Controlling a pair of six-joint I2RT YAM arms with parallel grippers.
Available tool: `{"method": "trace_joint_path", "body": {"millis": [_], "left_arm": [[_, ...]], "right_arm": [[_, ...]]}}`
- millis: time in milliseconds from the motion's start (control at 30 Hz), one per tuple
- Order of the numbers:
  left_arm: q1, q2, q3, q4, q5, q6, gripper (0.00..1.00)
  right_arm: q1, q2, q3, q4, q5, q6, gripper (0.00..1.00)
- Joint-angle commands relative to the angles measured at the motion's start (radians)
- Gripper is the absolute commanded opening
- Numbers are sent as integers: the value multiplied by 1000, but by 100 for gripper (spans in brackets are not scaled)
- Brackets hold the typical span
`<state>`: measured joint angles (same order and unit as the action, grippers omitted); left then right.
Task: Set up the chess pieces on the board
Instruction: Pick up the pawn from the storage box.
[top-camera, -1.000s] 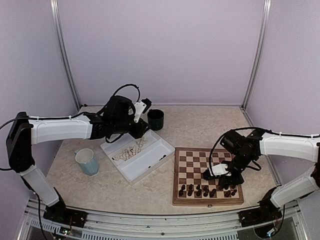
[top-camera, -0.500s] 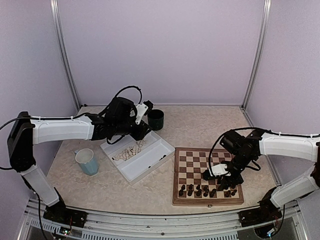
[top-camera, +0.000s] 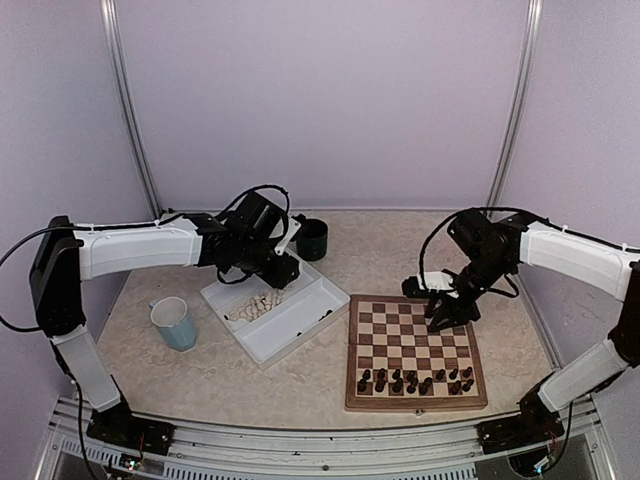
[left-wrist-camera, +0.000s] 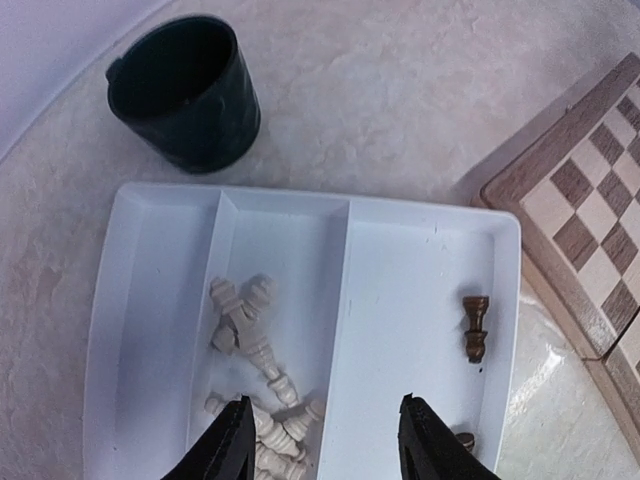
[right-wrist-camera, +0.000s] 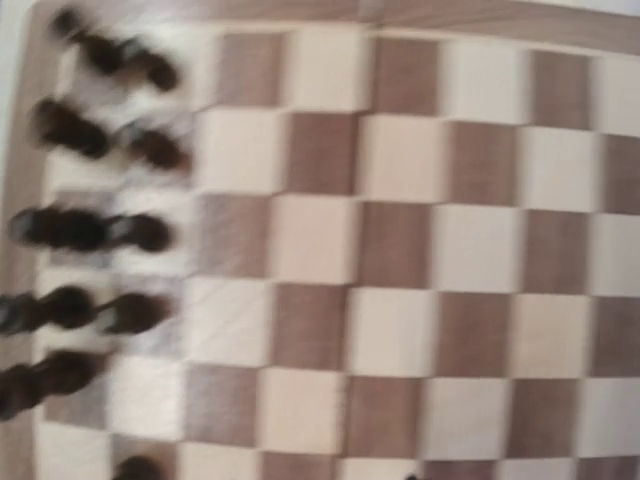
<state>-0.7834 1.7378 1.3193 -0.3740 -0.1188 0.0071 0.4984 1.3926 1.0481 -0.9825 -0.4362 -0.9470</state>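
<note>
The board (top-camera: 415, 335) lies at the right front of the table, with dark chess pieces (top-camera: 410, 381) standing on its two near rows. My right gripper (top-camera: 443, 318) hangs over the board's far part. Its wrist view is blurred and shows only the board (right-wrist-camera: 400, 250) and dark pieces (right-wrist-camera: 90, 230), not its fingers. My left gripper (left-wrist-camera: 330, 450) is open and empty above the white tray (left-wrist-camera: 420, 215). Pale pieces (left-wrist-camera: 255, 330) lie heaped in the tray's middle compartment. A dark piece (left-wrist-camera: 476, 327) lies in the right one.
A dark cup (top-camera: 311, 238) stands just behind the tray (top-camera: 300, 325). A pale blue mug (top-camera: 175, 323) stands left of the tray. The board's corner (left-wrist-camera: 590, 200) is close to the tray's right end.
My right arm has lifted off the near dark rows and moved to the board's far side. My left gripper has shifted down over the tray.
</note>
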Motion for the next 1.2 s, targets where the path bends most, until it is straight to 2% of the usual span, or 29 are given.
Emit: {"method": "trace_joint_path", "body": {"millis": [0, 100, 233, 400, 567, 733, 1000, 1167], "left_arm": [[34, 50, -18, -196, 103, -45, 49], [48, 62, -41, -197, 259, -22, 49], [48, 112, -49, -156, 371, -10, 49], [41, 202, -27, -168, 394, 34, 49], [26, 230, -30, -148, 443, 71, 51], [-3, 265, -16, -103, 385, 42, 51], [-16, 299, 11, 4, 184, -79, 47], [16, 298, 55, 73, 212, -143, 46]], "right_arm": [[-59, 83, 85, 6, -85, 53, 35], [-68, 117, 114, 46, -76, 97, 35], [-73, 165, 154, 71, -63, 144, 36], [-72, 220, 190, 74, -62, 184, 36], [-73, 249, 219, 64, -55, 188, 36], [-72, 270, 234, 65, -68, 189, 37], [-73, 258, 205, 103, -84, 197, 36], [-73, 247, 198, 114, -85, 203, 36]]}}
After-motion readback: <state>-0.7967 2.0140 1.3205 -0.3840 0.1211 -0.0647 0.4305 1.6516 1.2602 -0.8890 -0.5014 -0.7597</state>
